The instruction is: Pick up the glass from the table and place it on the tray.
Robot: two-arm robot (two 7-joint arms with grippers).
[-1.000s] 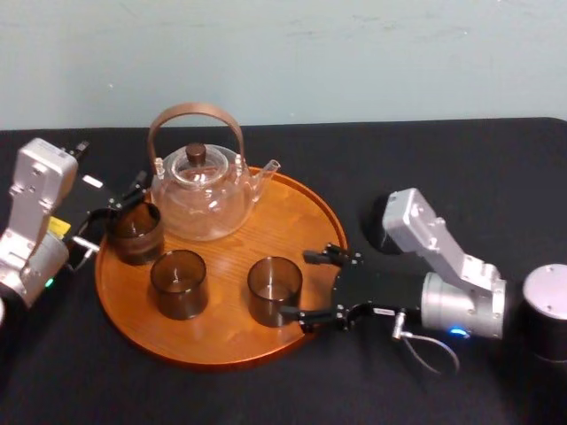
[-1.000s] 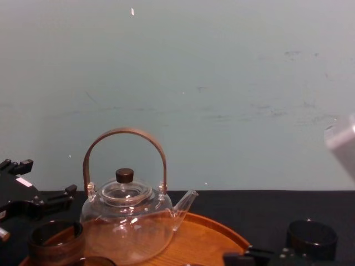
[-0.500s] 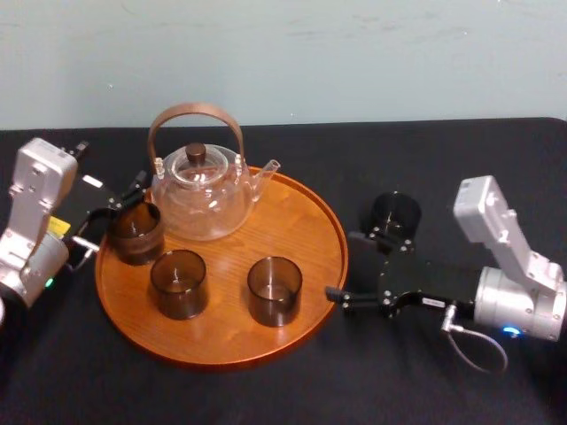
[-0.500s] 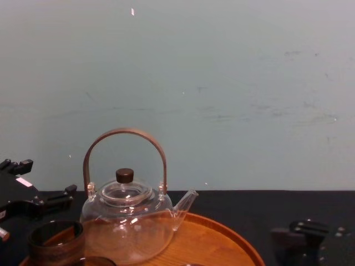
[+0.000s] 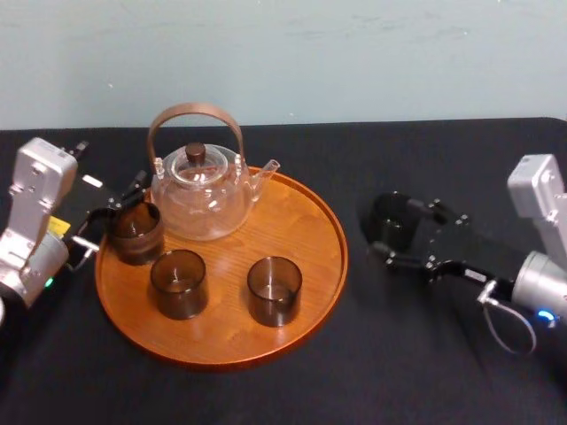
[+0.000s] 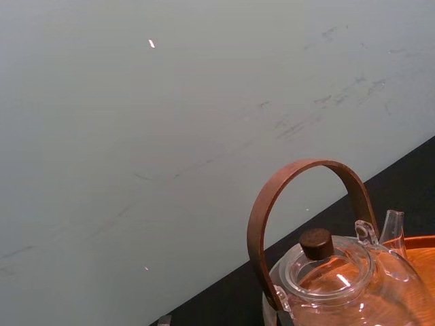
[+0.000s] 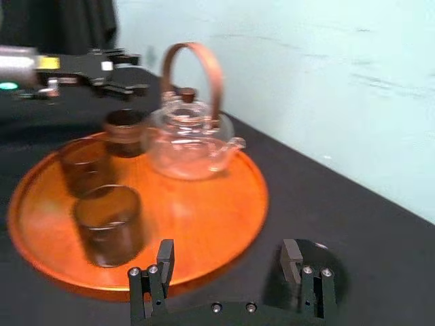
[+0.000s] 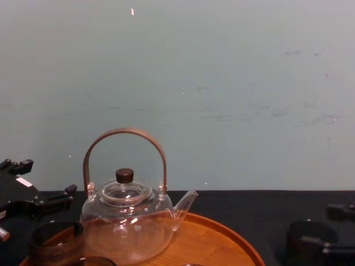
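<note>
Tray (image 5: 306, 266) sits on bench (image 5: 443, 159), left of centre. On the tray I see the teapot (image 5: 199, 195) at back left and three cups (image 5: 178, 283) before it, one by the left rim and two nearer me. Glass (image 5: 391, 221) stands on bench right of tray, apart from it. Right pincer (image 5: 396, 228) reaches it from the right, fingers spread. Left pincer (image 5: 108, 221) sits spread just left of the rim cup.

Four glasses (image 5: 275, 290) (image 5: 178, 283) (image 5: 135, 232) (image 5: 392, 221), one teapot (image 5: 202, 199), one tray (image 5: 301, 221).
</note>
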